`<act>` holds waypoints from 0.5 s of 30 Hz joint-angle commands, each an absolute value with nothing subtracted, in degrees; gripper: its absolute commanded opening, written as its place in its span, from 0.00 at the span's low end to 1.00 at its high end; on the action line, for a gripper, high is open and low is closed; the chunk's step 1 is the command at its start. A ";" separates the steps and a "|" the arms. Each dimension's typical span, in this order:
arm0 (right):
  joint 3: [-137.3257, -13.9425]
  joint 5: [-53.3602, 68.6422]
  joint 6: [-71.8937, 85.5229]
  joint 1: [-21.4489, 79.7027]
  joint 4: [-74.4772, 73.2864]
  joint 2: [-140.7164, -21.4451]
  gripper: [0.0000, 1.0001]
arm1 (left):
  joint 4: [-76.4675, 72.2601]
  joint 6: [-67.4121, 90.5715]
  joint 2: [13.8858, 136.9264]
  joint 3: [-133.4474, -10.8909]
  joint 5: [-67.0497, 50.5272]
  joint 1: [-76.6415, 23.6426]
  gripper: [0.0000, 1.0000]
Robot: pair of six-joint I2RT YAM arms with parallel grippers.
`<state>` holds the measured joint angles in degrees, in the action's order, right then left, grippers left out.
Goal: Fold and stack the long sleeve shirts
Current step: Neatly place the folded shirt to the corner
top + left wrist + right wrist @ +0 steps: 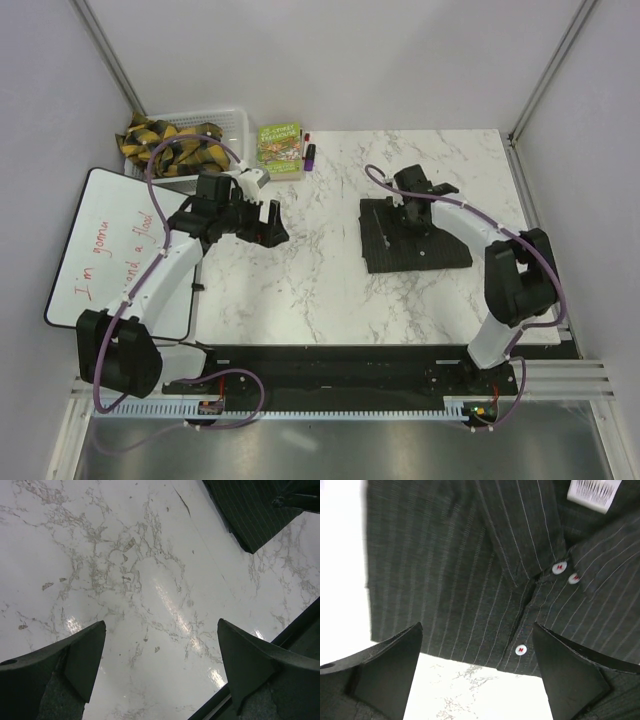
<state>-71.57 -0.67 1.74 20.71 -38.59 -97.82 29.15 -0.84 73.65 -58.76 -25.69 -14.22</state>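
The folded shirt (445, 252) lies on the right part of the table (300, 290). The right hand (476, 630) hangs just above it, near the collar buttons, with fingers spread and holding nothing. The left hand (161, 624), also spread, is over the table, well apart from the shirt.

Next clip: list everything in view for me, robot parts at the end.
folded shirt: one pile, black with fine pinstripes, right of the table's centre
buttons: three, white, on the shirt's front
table: one, white marble
basket: one, white, far-left corner
cloth: a bundle, yellow and black, in the basket
book: one, green, right of the basket
markers: seemingly two, purple and dark, beside the book
whiteboard: one, white with red writing, left edge
left gripper: open, over bare marble
right gripper: open, over the shirt
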 commanded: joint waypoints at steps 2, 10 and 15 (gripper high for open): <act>-73.64 -5.97 8.18 20.04 -36.74 -105.80 0.98 | 29.88 0.88 71.98 -60.73 -24.79 -13.89 0.99; -90.22 -0.71 2.21 4.68 -38.32 -122.94 0.98 | 31.81 0.79 71.46 -62.23 -24.70 -13.97 0.99; -105.62 5.61 -9.82 -5.51 -41.20 -134.88 0.98 | 31.90 0.09 71.28 -60.74 -24.61 -13.89 0.99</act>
